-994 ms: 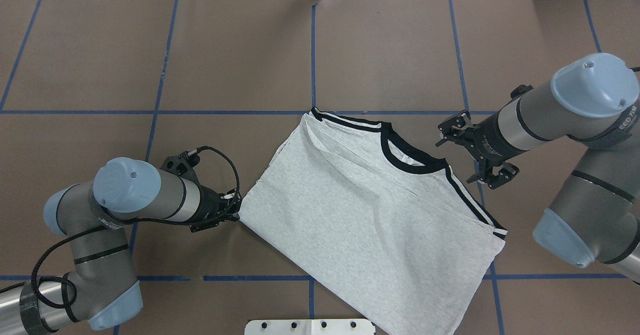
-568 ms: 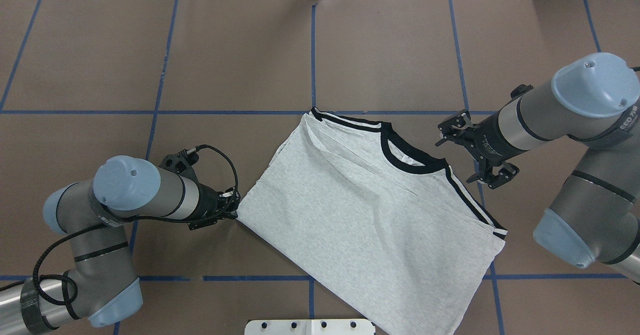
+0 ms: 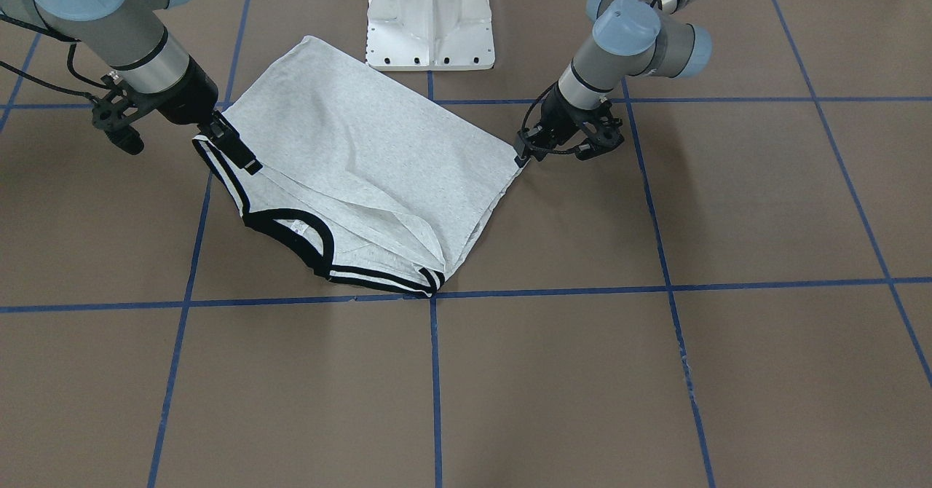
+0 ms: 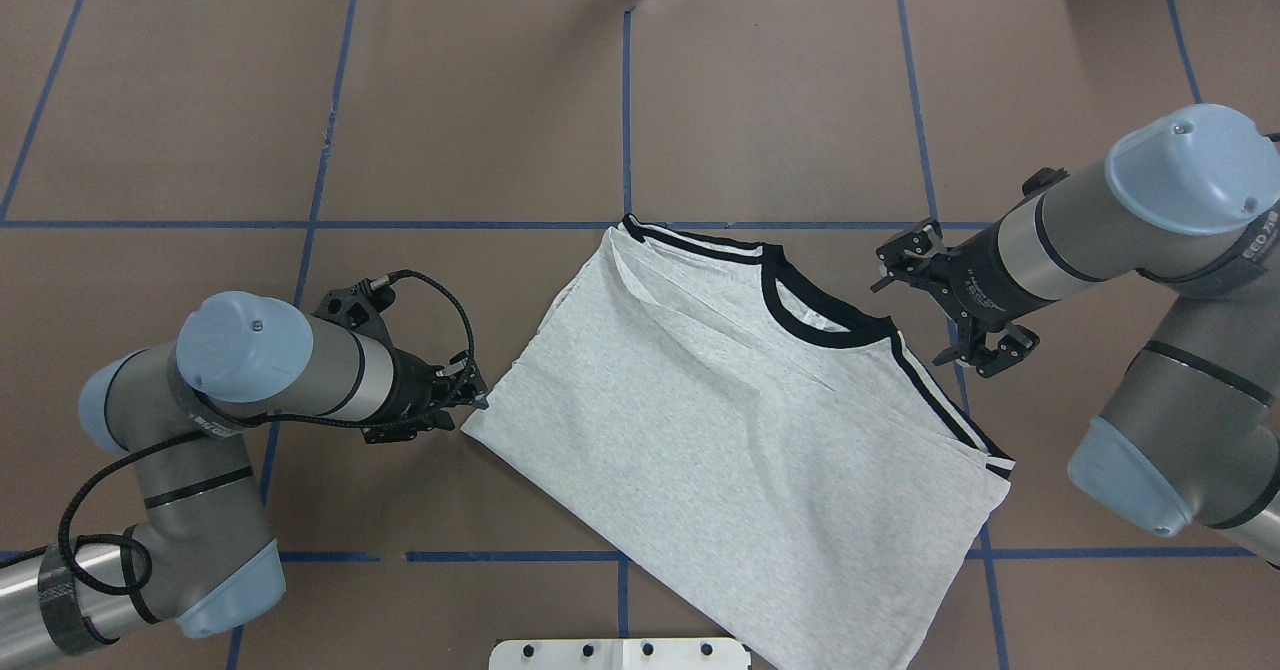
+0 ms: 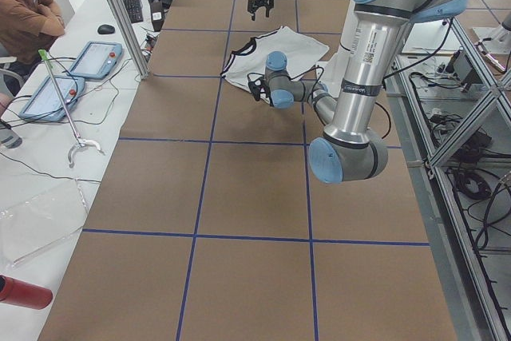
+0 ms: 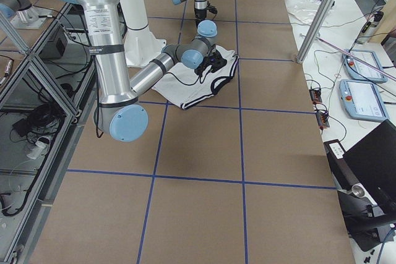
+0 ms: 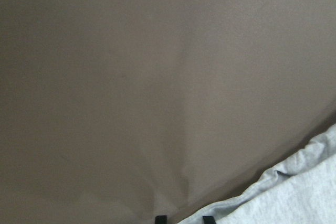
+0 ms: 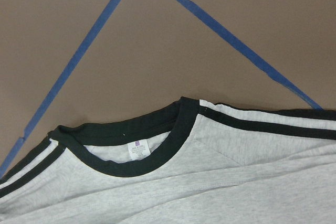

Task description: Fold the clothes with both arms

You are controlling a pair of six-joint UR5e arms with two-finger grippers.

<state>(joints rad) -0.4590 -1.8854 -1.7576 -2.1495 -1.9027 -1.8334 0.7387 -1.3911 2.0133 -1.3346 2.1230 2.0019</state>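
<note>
T-shirt (image 4: 740, 420), one only, lies flat and slantwise on the brown table (image 4: 480, 100), in the half nearer the robot, its sleeves folded in. Its hem reaches toward the single white pedestal (image 3: 429, 14). Its far shoulder corner touches a crossing of the blue tape lines (image 4: 627, 100). The black neckband (image 8: 126, 170) faces the right arm's side. There are two striped shoulder edges (image 4: 690, 241), one on each side of the neckband.

Two arms work at it. The left gripper (image 4: 472, 402) sits low at the shirt's outer hem corner with its jaws partly open and opening at the cloth there. The wrist view shows the grey edge running in between the two black tips. The right gripper (image 4: 912, 318) hangs just beside the neckband, jaws spread wide and grasping nothing.

Bare table lies all along the far side of the shirt and beyond both grippers.
</note>
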